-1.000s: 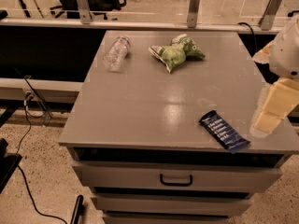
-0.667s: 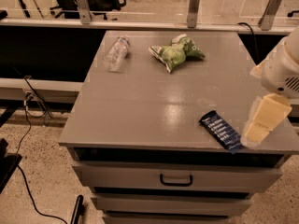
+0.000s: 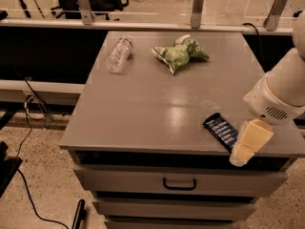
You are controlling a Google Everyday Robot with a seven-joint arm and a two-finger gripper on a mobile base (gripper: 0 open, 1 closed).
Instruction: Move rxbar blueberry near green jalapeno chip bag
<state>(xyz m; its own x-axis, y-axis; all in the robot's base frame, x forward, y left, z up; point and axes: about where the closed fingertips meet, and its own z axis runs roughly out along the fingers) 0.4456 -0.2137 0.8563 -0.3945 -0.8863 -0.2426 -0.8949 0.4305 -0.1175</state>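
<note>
A plastic bottle (image 3: 118,55) is laid far left on the table (image 3: 143,109), the green chip bag (image 3: 180,54) right of it; the blue bar (image 3: 222,130) is seen front right, well apart, and the gripper (image 3: 248,147) is held just beside it, its opening not discernible

The grey table (image 3: 143,113) carries a bottle (image 3: 118,55) upper left, the green jalapeno chip bag (image 3: 180,53) upper centre and the rxbar blueberry (image 3: 221,129) lower right, with the gripper (image 3: 244,151) just beside it.
</note>
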